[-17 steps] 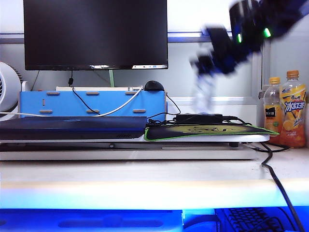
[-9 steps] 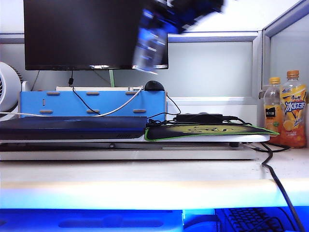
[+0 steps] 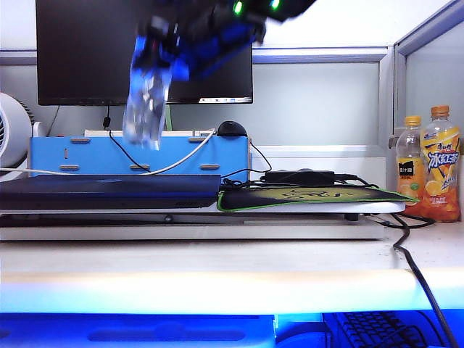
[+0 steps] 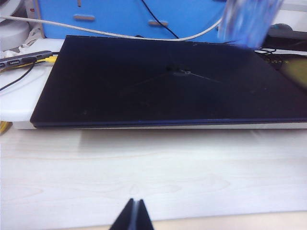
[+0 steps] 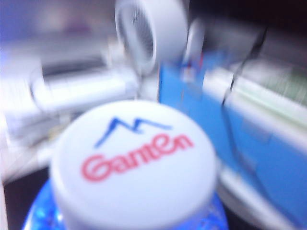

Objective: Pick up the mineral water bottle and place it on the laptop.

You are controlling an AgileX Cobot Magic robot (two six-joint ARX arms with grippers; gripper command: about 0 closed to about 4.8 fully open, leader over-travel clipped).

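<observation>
Right tool [image 3: 156,54] has the mineral water bottle [image 3: 145,105] clamped, dangling in the air above the laptop [image 3: 109,191]. Left tool [image 4: 134,215] sits low over the worktop [image 4: 153,177], pinched closed on nothing.

The mineral water bottle [image 3: 147,101] is held in the air by the right end effector [image 3: 170,43], above the laptop [image 3: 109,190] and in front of the monitor [image 3: 87,51]. The laptop is flanked on the right by the mouse pad [image 3: 312,197]. Two drink bottles [image 3: 429,163] are stood at the far right. The left end effector [image 4: 133,215] is kept over the tabletop [image 4: 153,172], before the laptop.
</observation>
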